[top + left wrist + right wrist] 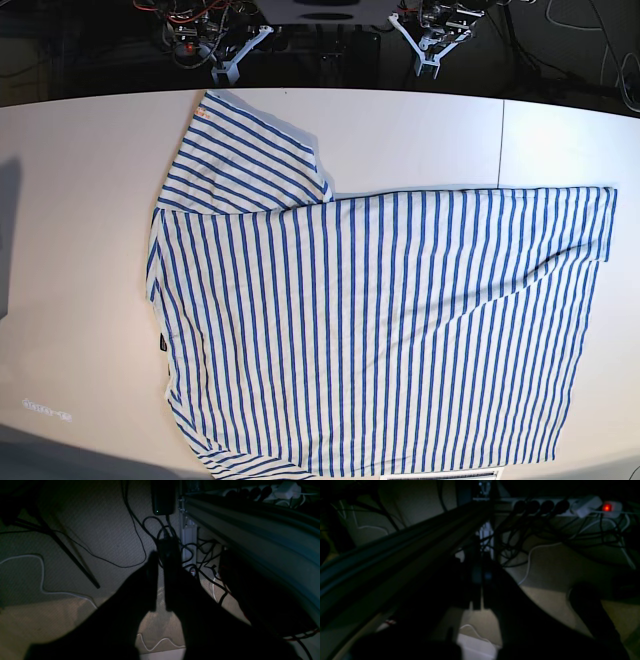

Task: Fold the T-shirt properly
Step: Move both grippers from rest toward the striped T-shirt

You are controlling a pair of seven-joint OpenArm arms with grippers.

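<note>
The T-shirt [380, 330], white with thin blue stripes, lies spread flat over most of the white table [80, 200]. One sleeve [245, 155] points to the far left corner and bears a small orange mark [200, 112]. A dark neck label [160, 342] shows at the shirt's left edge. My left gripper [430, 60] [161, 557] and right gripper [228, 70] [481, 572] hang behind the table's far edge, clear of the shirt. Both wrist views look down at the dim floor. In each, the fingers stand almost together with nothing between them.
A metal table frame beam [250, 530] [395, 552] runs next to each gripper. Tangled cables [190, 555] lie on the carpet below, along with a power strip with a red light [607, 507]. A dark stand leg [75, 562] crosses the floor.
</note>
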